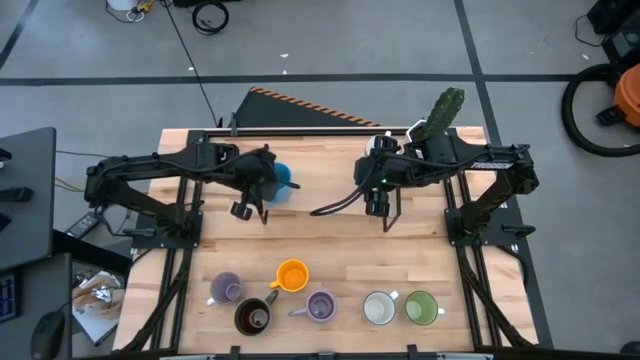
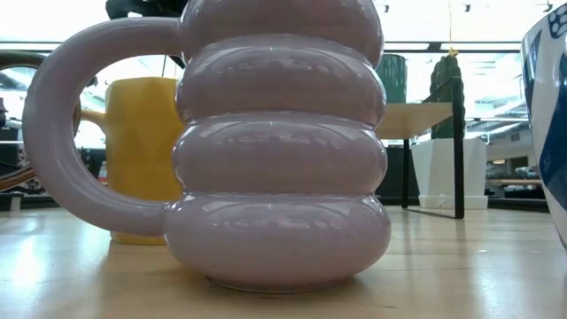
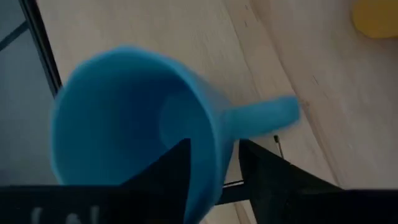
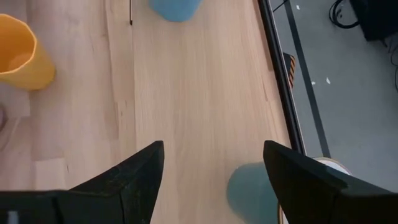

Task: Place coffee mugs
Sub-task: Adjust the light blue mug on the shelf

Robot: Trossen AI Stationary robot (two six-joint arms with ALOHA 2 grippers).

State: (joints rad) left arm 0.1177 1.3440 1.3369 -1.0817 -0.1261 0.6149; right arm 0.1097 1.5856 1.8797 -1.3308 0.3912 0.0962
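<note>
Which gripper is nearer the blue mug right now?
Left. The left gripper straddles the blue mug wall, one finger inside and one outside. The right gripper hangs open over bare table, well off to the mug's side.

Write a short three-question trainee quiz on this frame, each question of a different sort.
1. True or false: the left tool has one finger inside the blue mug and one outside its wall.
2. Which mug stands set back from the others in the front group? A) green mug B) orange mug C) dark brown mug
3. Fill in: the right tool hangs open above bare ____.

Key
1. True; the rim sits between its two fingers in the left wrist view.
2. B; it stands farther back than the two lavender mugs, the white mug and the green mug.
3. Table; nothing is held between its fingers.
</note>
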